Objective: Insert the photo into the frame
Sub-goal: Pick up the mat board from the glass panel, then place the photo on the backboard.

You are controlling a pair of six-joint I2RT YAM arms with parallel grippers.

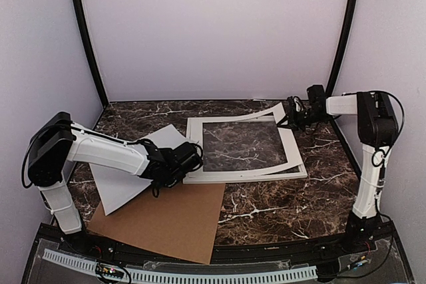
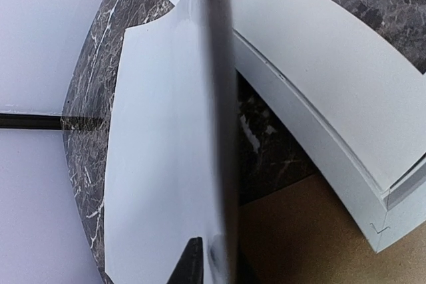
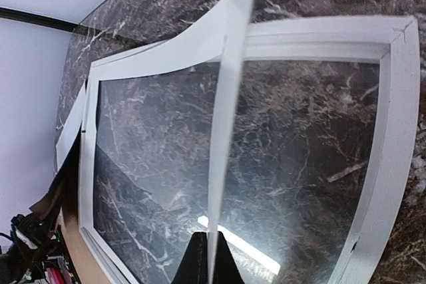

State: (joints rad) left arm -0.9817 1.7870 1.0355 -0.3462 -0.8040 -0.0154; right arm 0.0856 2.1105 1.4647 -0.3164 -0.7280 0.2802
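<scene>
My right gripper [image 1: 293, 115] is pinching 1 corner of the thin white paper mat [image 3: 233, 64]. I am peeling it slowly off the big white frame [image 3: 399, 131]. My left gripper [image 1: 192, 157] is pinching a plain white sheet [image 1: 126, 177].

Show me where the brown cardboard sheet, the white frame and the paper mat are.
brown cardboard sheet [image 1: 170, 221], top view, middle of its face.
white frame [image 3: 397, 138], right wrist view, on a side rail.
paper mat [image 1: 229, 119], top view, its lifted far border.

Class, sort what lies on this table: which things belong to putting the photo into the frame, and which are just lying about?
Job: frame; photo, pale side up, gripped by left end effector.
Not needed: brown cardboard sheet; white mat, corner gripped by right end effector.
</scene>
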